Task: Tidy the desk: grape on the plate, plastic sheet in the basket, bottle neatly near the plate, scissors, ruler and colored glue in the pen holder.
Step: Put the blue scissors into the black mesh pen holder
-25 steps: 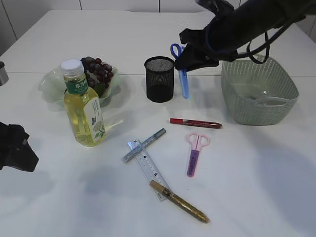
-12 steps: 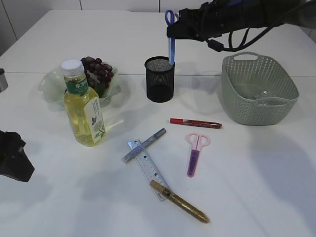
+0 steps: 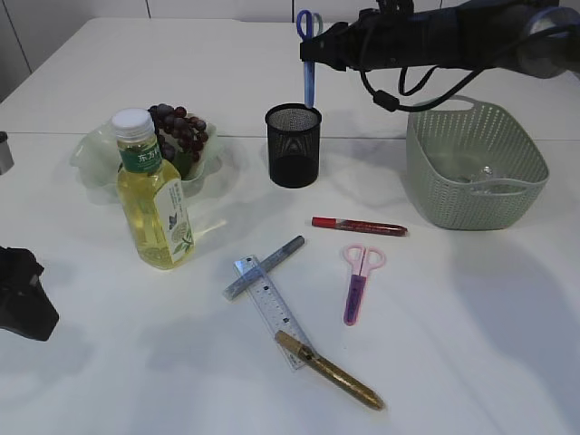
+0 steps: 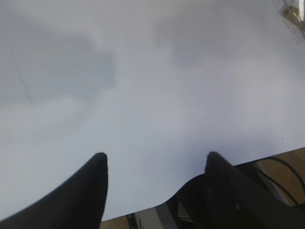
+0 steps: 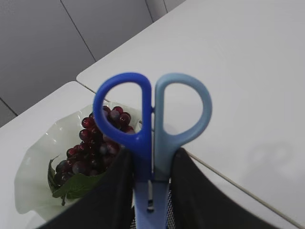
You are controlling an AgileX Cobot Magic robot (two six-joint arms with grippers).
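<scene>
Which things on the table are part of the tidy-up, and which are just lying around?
Part of the tidy-up:
blue scissors held by the right gripper
pen holder
pink scissors
ruler
three glue pens: red, silver, gold
bottle
grapes on the plate
basket

Just lying around:
nothing I can see
</scene>
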